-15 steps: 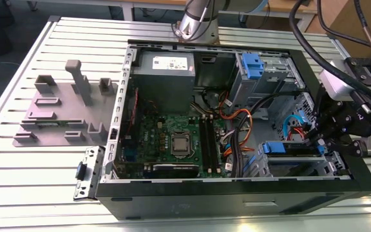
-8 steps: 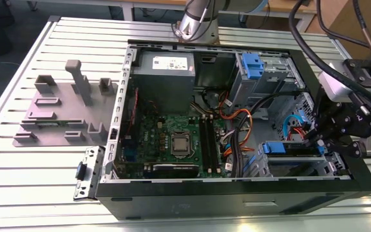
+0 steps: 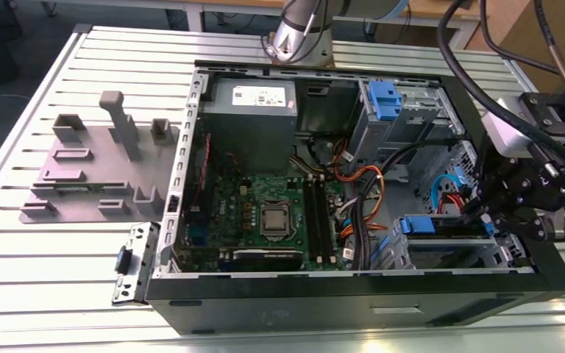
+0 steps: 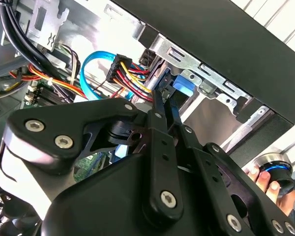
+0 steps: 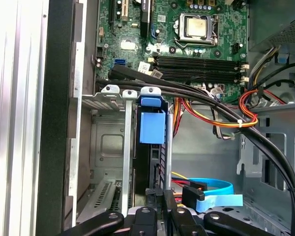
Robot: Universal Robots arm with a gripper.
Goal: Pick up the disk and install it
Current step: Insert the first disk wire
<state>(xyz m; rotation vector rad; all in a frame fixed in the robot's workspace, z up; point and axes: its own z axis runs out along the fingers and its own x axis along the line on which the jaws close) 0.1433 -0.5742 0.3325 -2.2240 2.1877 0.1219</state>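
Gripper: nearest the lens in both wrist views, black linkage, nose at the open end of the drive cage; at the case's corner on the exterior view's right.
Jaws: cannot tell whether they are clamped on anything or free.
Disk: on edge in a slot of the drive cage, between metal rails, blue bracket tab facing the motherboard; same blue tab in the exterior view.
Seating: looks partly or fully in the slot; depth unclear.
Handling: judged dense and rigid, metal body, shock-sensitive; no drops, no twisting in the rails.
Grip point: judged best on the blue bracket's stiff side edges, square to the slot; bare metal faces are likely slick.
Risk: loose cables and a blue flat cable lie just beside the cage, possible snag.
Elsewhere: grey stand on the tabletop, well apart from the case.
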